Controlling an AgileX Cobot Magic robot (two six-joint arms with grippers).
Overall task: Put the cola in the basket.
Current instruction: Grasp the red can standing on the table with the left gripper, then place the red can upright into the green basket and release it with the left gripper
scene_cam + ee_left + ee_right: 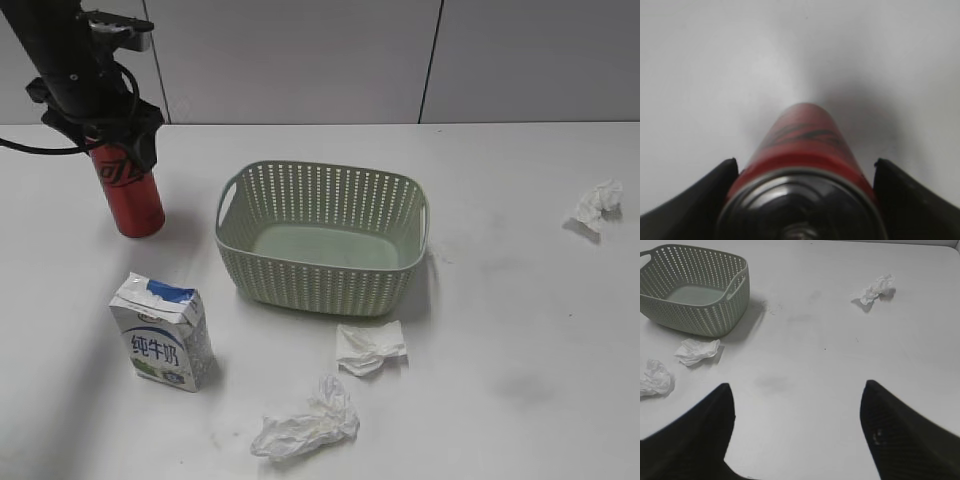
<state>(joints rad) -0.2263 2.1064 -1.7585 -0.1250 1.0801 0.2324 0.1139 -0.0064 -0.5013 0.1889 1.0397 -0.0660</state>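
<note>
I see my left pincer (802, 200) straddling the top of the upright cola (128, 195), which stands on the counter (520, 300) left of the basket (322, 238), though whether it grips I cannot tell; the right pincer (797, 430) gapes empty.

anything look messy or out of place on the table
Yes: three crumpled white tissues lie loose on the table. One sits just in front of the basket, one nearer the camera, one far right. No spill shows; the cola and milk carton stand upright.
</note>
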